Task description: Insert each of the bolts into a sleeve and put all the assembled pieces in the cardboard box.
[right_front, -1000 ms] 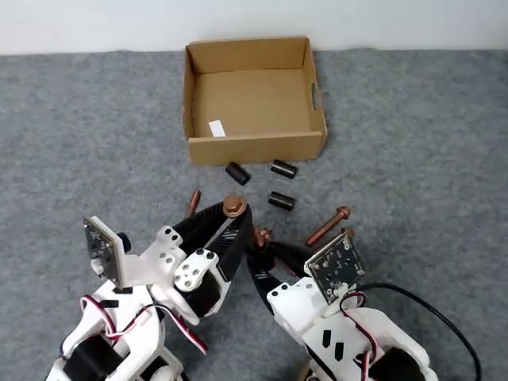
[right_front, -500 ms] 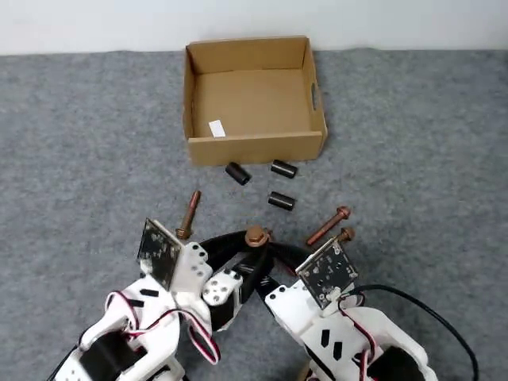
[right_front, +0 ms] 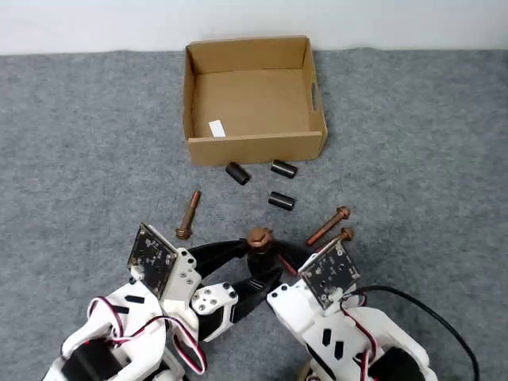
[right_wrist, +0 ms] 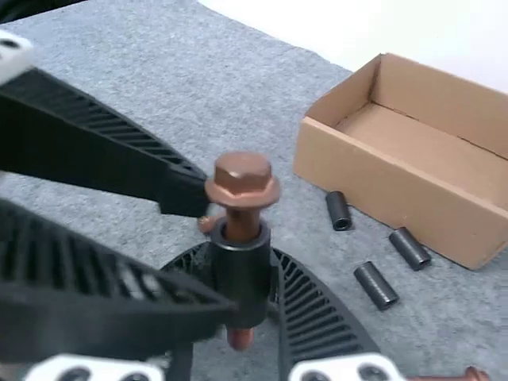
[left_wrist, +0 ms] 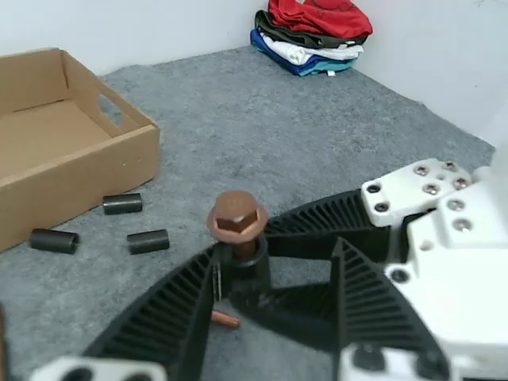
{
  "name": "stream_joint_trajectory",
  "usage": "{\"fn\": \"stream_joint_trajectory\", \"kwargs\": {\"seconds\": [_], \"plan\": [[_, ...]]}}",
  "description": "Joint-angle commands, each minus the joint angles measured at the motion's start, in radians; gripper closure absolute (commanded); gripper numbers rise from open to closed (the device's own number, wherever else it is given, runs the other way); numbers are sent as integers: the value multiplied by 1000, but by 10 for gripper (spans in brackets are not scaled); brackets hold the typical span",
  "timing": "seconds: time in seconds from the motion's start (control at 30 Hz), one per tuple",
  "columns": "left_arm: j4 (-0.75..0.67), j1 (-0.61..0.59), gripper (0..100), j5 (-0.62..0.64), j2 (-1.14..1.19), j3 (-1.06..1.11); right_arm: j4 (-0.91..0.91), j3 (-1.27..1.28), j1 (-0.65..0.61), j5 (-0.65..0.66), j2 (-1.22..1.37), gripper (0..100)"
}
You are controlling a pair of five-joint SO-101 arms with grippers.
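Bolt is standing head-up through a sleeve that the right end effector is clamping, out in front of the cardboard box, while the left end effector is gaping empty beside it, probably needing a straight retreat that leaves the pair untilted.

You had bare carpet to pass over either side of the cardboard box; three loose sleeves lay across the straight path to its front wall.
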Motion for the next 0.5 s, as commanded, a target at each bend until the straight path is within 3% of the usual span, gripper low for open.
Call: {"fn": "stream_joint_trajectory", "kwargs": {"seconds": [0.0,0.23,0.4,0.47], "plan": [[14,-75,792,-21,-2,-62,-33,-52,47,-2,-7,990],[12,-262,800,-92,-9,-79,-33,-57,110,-133,33,990],[14,-396,1000,-92,-9,-71,-180,-166,205,-262,305,991],[21,-471,987,-92,-9,-41,-236,-253,236,-281,467,991]]}}
